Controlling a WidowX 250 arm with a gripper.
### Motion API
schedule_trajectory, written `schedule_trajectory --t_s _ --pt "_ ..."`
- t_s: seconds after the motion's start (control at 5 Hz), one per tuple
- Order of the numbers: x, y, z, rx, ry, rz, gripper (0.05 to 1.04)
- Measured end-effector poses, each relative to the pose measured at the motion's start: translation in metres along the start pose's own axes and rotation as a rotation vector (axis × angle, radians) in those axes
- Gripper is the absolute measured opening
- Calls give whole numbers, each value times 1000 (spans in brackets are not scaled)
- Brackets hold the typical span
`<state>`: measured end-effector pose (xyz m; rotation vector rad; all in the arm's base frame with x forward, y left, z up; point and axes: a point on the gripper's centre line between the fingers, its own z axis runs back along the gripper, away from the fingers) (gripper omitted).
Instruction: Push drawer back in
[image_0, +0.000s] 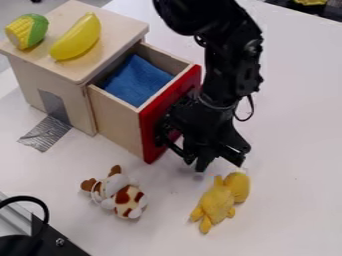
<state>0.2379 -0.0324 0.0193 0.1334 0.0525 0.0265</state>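
Observation:
The wooden drawer (119, 121) stands pulled out from the right side of the small wooden cabinet (63, 92). Its red front (152, 131) faces right, and a folded blue cloth (138, 80) lies inside. Directly beside that red front hangs my black gripper (200, 162), low over the table, hiding part of the front's right face. Whether it touches the front cannot be told.
On the cabinet top lie a yellow banana (77, 39) and a toy corn (27, 31). A brown-and-white plush (122, 193) lies below the drawer, a yellow plush (220, 201) just below the gripper. Grey tape (45, 134) holds the cabinet; black equipment (50, 239) stands lower left.

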Motion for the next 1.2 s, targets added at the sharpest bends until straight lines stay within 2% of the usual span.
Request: schedule_trajectory --t_s 0.2,0.4,0.6,0.8,1.0,1.2 --pt "-3 2 -1 -2 -2 7 164" --pt "-3 2 1 -22 -4 86 393" --pt "5 -6 8 -40 -28 86 702" --pt "19 -14 32 -60 -84 71 963" --pt "28 -16 67 -97 -145 55 996" --pt "31 -18 95 -134 -184 13 996"
